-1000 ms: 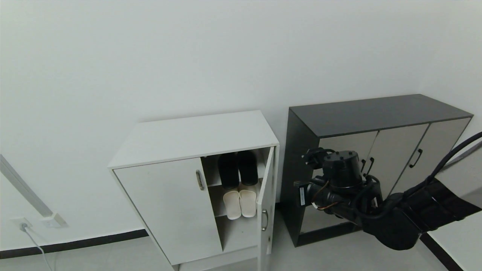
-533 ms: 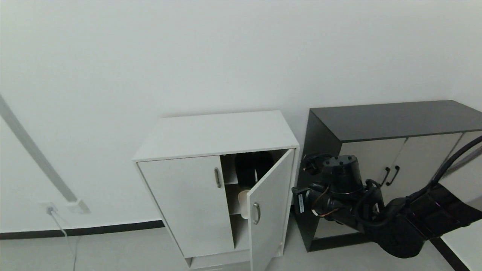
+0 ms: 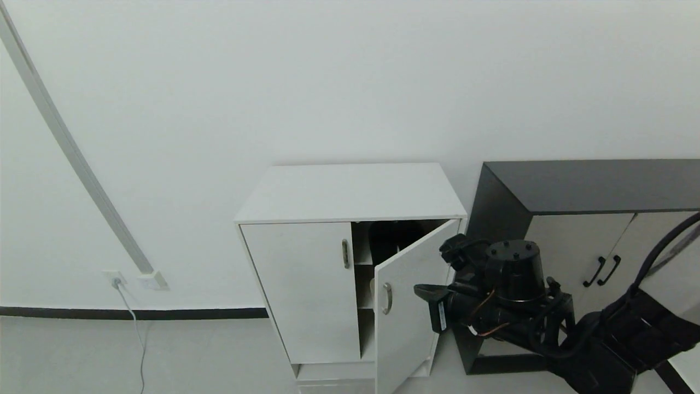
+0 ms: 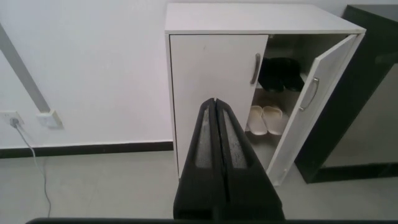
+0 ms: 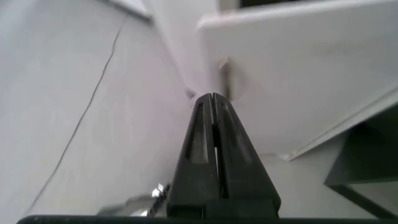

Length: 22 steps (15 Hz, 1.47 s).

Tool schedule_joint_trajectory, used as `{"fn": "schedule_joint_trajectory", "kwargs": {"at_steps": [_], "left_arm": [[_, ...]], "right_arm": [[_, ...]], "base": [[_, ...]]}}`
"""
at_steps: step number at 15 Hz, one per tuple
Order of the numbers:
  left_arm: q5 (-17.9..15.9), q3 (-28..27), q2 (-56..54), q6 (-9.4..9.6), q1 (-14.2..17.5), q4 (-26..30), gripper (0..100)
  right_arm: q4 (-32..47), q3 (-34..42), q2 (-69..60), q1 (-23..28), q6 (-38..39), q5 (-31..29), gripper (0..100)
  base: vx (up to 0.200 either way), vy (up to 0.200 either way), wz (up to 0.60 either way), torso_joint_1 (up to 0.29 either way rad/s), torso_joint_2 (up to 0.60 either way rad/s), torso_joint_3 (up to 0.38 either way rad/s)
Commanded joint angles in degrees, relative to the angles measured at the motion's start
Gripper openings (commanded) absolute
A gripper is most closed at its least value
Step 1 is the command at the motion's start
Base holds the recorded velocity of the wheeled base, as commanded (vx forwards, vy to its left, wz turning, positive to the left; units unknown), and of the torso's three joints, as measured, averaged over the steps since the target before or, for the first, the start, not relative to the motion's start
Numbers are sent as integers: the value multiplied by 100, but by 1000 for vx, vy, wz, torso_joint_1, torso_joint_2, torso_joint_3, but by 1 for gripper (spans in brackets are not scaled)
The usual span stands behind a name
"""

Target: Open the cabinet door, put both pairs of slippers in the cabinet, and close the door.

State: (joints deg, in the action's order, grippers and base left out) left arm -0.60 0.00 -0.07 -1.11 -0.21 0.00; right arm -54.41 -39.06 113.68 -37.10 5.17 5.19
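The white cabinet (image 3: 350,191) stands against the wall with its left door shut and its right door (image 3: 407,306) about halfway open. A pair of black slippers (image 4: 283,71) lies on the upper shelf, and a pair of white slippers (image 4: 264,118) on the shelf below. My right gripper (image 3: 422,289) is shut, its tip at the outer face of the right door near the handle (image 3: 386,298). In the right wrist view the gripper (image 5: 213,96) points at the door (image 5: 298,62) and its handle (image 5: 225,78). My left gripper (image 4: 215,106) is shut and empty, held back from the cabinet front.
A dark cabinet (image 3: 590,183) with grey doors stands right beside the white one. A wall socket (image 3: 115,276) with a hanging cable and a slanted conduit (image 3: 71,148) are to the left. Bare floor lies in front.
The camera has shifted, moving the whole scene right in the picture. The right door has swung from wide open to about half open, with my right gripper close against its outer face.
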Motion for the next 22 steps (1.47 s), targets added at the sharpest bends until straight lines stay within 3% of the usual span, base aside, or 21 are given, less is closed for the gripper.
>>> {"fn": "schedule_joint_trajectory", "kwargs": {"at_steps": [1, 3, 11, 17, 22], "left_arm": [[-2, 0, 7, 5, 3, 0, 0], [-2, 0, 7, -3, 3, 0, 0], [-2, 0, 7, -3, 3, 0, 0], [-11, 0, 7, 5, 3, 0, 0], [-11, 0, 7, 5, 3, 0, 0]], "right_arm": [[-53, 276, 49, 220, -218, 324, 0], [-70, 294, 216, 264, -244, 351, 0], [-105, 302, 515, 255, -306, 368, 0], [-167, -23, 867, 255, -236, 342, 0], [-316, -726, 1614, 247, 37, 237, 0]], "base": [[0, 0, 0, 0, 0, 0], [0, 0, 0, 0, 0, 0], [200, 0, 0, 3, 1, 5], [0, 0, 0, 0, 0, 0], [0, 0, 0, 0, 0, 0]]}}
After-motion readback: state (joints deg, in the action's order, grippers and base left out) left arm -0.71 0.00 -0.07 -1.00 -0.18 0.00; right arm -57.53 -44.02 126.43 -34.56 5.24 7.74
